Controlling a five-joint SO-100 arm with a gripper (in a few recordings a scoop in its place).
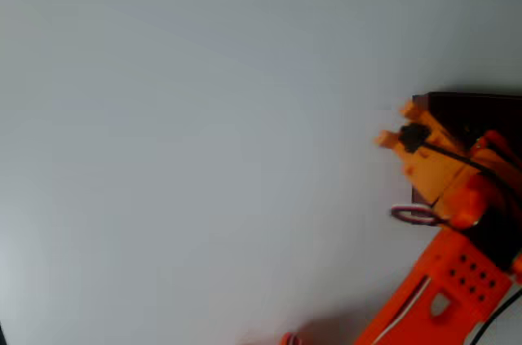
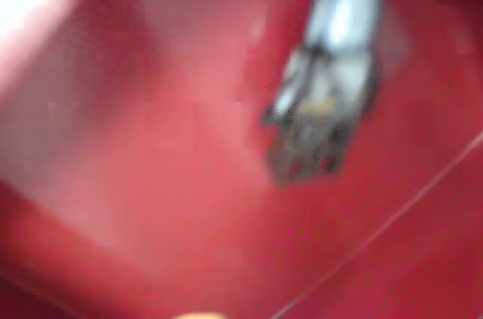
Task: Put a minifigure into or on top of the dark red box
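We see our orange gripper (image 1: 391, 123) over the left edge of the dark red box (image 1: 473, 108) in the overhead view, its two fingers spread apart and holding nothing. In the blurry wrist view, the minifigure (image 2: 324, 85) lies inside the box on the red floor. The box sits on a white table (image 1: 204, 157).

The plain pale grey-white table surface (image 1: 204, 141) has no pattern. The plastic arm's two-finger gripper (image 1: 393, 125) is yellow-orange, the arm body behind it brighter orange, with a black cable along it. The large rectangular box (image 1: 465, 108) looks very dark maroon in the overhead view, and in the wrist view its inner walls (image 2: 151, 183) read as blurred red. The tiny toy minifigure (image 2: 324, 85) is dark grey with a lighter, shiny grey rounded head.
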